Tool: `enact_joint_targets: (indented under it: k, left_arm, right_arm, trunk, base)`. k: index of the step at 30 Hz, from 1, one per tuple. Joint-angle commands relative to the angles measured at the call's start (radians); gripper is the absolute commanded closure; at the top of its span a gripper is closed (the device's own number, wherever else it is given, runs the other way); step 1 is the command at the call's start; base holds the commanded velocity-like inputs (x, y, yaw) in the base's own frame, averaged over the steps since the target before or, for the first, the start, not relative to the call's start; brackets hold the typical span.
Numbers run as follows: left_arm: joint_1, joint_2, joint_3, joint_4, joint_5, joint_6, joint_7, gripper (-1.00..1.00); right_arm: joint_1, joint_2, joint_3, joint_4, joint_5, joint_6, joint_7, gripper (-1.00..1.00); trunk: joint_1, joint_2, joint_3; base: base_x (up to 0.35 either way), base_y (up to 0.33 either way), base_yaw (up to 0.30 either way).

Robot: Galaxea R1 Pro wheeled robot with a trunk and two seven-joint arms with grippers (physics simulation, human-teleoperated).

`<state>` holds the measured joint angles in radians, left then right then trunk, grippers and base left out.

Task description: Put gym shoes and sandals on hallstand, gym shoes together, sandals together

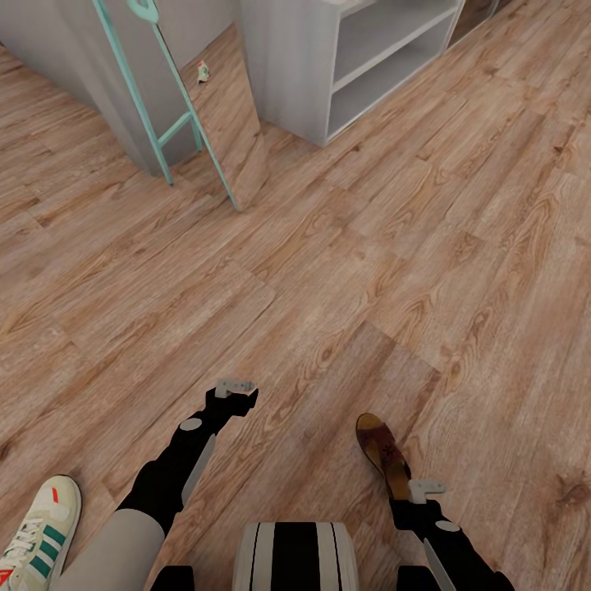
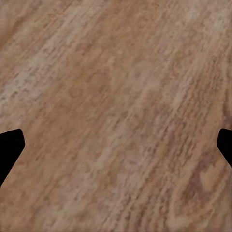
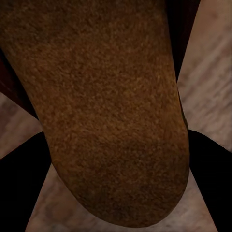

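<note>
Sandal [image 1: 382, 454] lies on the corridor floor [image 1: 345, 271] at near right, long axis running from near to far, its near end between the spread fingers of the right gripper [image 3: 116, 159], while the open, empty left gripper [image 1: 235, 392] sits farther off

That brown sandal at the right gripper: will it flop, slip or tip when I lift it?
The sandal looks flat and low, so tipping seems unlikely. Its footbed appears suede-like and matte, so the right gripper probably won't slip. Gripped at one end, the long sole may sag or swing; its stiffness cannot be judged here.
</note>
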<state>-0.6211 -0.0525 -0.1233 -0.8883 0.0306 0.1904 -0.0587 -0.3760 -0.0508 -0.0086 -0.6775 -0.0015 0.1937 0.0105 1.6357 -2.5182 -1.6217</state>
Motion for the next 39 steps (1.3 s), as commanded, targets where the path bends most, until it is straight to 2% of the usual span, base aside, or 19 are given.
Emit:
enact_joint_targets:
  k: [1,32,35,39]
  left_arm:
    - [0.000,0.000,0.001,-0.001,0.003,0.006,-0.003,-1.00]
    - [0.000,0.002,0.002,-0.001,0.002,0.006,-0.003,-1.00]
    - [0.000,0.004,0.003,-0.001,-0.001,0.006,-0.003,-1.00]
    - [0.002,0.006,0.004,-0.001,-0.003,0.006,-0.002,-1.00]
  right_arm:
    - [0.000,0.000,0.000,-0.002,-0.004,0.006,0.002,1.00]
    - [0.000,0.004,0.001,-0.007,-0.002,0.007,0.000,1.00]
    - [0.000,0.004,0.001,-0.045,-0.005,0.014,0.000,1.00]
    - [0.000,0.004,0.002,-0.151,-0.006,0.021,0.000,1.00]
  trunk:
    - [0.000,0.000,-0.001]
    - [0.000,0.000,-0.001]
    - [0.000,0.000,-0.001]
    - [0.000,0.000,-0.001]
  base:
    - [0.000,0.000,0.000]
    - [0.000,0.000,0.000]
    - [0.000,0.000,0.000]
    - [0.000,0.000,0.000]
